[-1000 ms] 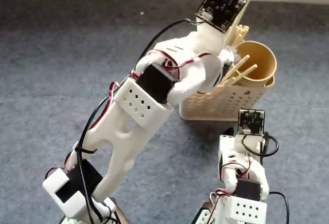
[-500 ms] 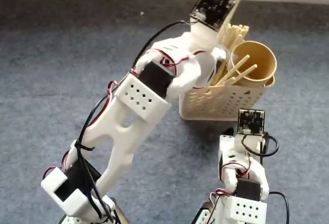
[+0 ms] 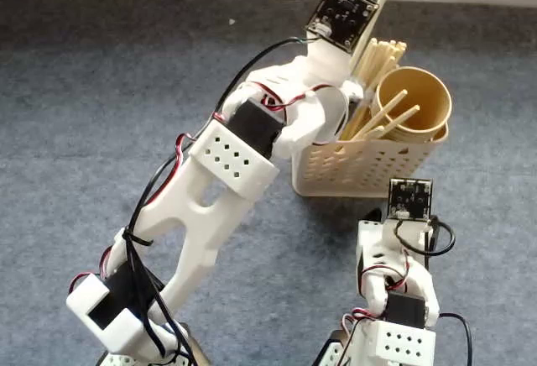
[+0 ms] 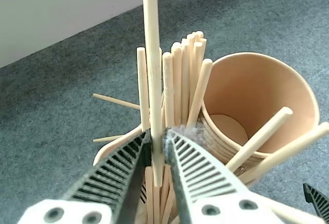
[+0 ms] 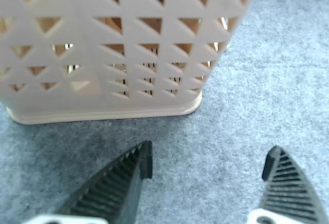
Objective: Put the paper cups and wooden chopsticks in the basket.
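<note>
- chopsticks (image 3: pixel 382 55) first: where are they?
- most stand bunched in the basket (image 3: pixel 369 169), in the upper right of the high view. they touch the paper cup (image 3: pixel 419 97) that sits in the basket beside them. two more lean across the cup's mouth.
- and the long one sticking up past the others?
- that single chopstick (image 4: pixel 150 54) is upright. the left pincer (image 4: pixel 157 147) is closed narrow on it, right above the bunch, and its lower end shows between the fingers.
- one cup or several?
- ribbed rims show on its outside in the left wrist view, so it may be a nested stack. i can't be sure.
- what about the other arm?
- it's in the lower right of the high view. the right pincer (image 5: pixel 209 157) is spread wide just over the grey carpet (image 5: pixel 231 121), near the basket's latticed wall but not touching it.
</note>
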Motion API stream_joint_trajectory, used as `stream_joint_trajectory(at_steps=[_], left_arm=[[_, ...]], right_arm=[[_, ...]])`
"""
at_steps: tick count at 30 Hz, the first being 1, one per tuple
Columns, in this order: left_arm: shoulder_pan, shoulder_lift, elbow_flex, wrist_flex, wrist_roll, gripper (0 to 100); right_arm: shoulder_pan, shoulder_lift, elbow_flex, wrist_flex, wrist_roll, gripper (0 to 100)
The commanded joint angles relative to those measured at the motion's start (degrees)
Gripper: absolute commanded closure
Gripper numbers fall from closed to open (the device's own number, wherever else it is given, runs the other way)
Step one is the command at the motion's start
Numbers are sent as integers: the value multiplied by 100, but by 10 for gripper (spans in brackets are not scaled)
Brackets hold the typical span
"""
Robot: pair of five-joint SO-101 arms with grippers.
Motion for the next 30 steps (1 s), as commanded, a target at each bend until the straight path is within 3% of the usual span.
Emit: stream_joint_trajectory(at_steps=[1, 9, 13, 17, 22, 27, 30], left_arm=[[-40, -92, 127, -97, -9, 848], [-84, -110, 110, -105, -35, 847], [-400, -391, -523, 44, -35, 847], [-998, -980, -1270, 668, -44, 847], [-1930, -1640, -1437, 1327, -44, 847], [-2993, -1938, -611, 2224, -35, 847], [-3591, -1947, 479, 2338, 0, 845]], right_arm=[[4, 13, 110, -119, 105, 663], [4, 13, 110, -119, 105, 663], [171, 13, 57, -119, 105, 663], [1147, 13, -207, -189, 26, 663], [1604, 66, -813, -163, -202, 663], [1754, 84, -2229, 426, -193, 663], [1719, 303, -3345, 708, -202, 663]])
